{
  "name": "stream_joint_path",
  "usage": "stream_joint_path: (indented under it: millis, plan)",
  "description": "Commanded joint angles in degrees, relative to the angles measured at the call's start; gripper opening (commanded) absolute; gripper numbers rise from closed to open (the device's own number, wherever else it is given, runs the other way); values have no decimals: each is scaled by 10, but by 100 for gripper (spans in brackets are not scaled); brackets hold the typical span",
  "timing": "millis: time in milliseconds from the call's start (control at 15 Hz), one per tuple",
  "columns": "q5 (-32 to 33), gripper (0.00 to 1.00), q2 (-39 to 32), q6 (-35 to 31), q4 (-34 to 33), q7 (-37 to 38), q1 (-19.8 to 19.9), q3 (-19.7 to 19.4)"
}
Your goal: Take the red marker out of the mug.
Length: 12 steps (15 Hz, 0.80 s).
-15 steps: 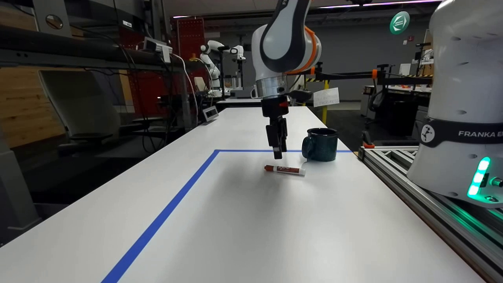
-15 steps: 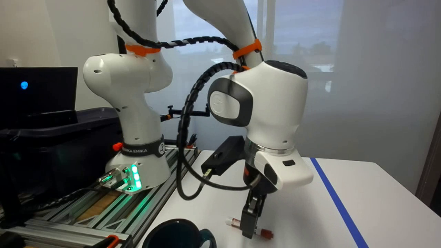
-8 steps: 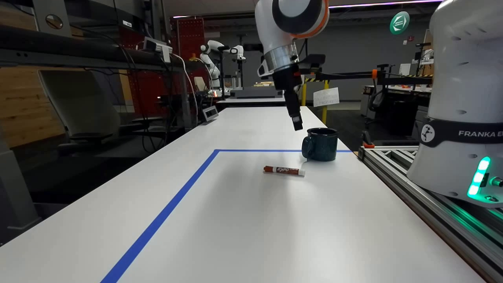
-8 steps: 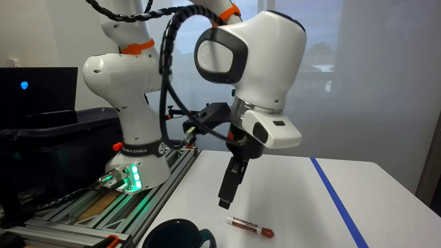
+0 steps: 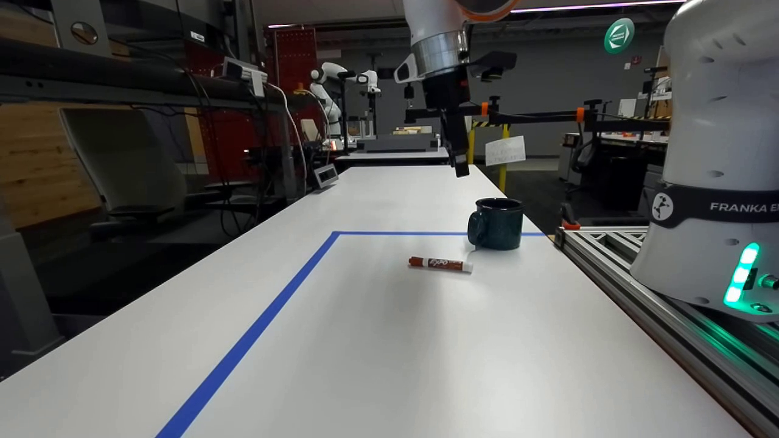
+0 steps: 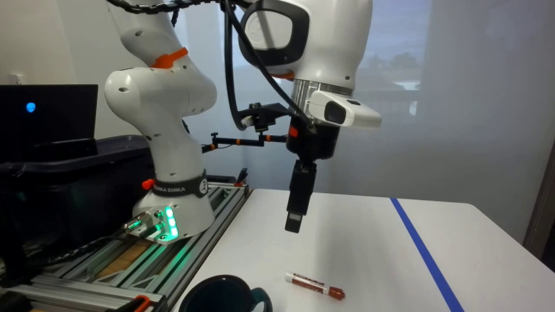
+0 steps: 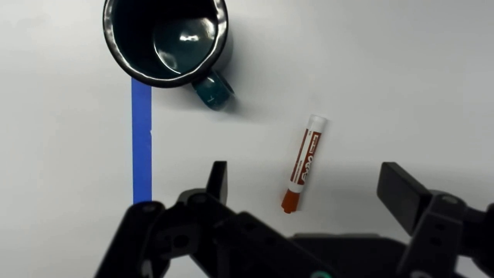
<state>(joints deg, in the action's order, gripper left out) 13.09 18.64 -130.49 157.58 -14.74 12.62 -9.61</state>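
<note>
Our black hand [image 7: 308, 184] gapes, likely because the slim red plastic marker [image 7: 304, 166] lies outside the round teal mug [image 7: 170, 44], at wrist-view four-thirty.

In an exterior view, blue tape [image 5: 252, 335] runs along the left of a white table [image 5: 389, 377] and turns right far back. Left of the table stands a grey office chair [image 5: 125, 161]; far off, a white paper note [image 5: 505, 150] overlaps a yellow post [image 5: 503, 177]. In an exterior view, a black laptop [image 6: 56, 123] sits at left on a dark plastic tub [image 6: 86, 195].
</note>
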Motion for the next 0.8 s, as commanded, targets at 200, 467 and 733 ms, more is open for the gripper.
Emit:
stream_joint_path:
  millis: [200, 467, 733]
  plan:
    - [2, 100, -8, 2, -1, 2, -6, -7]
    - [2, 100, -8, 2, -1, 2, -6, -8]
    - [2, 100, -8, 2, -1, 2, -6, -8]
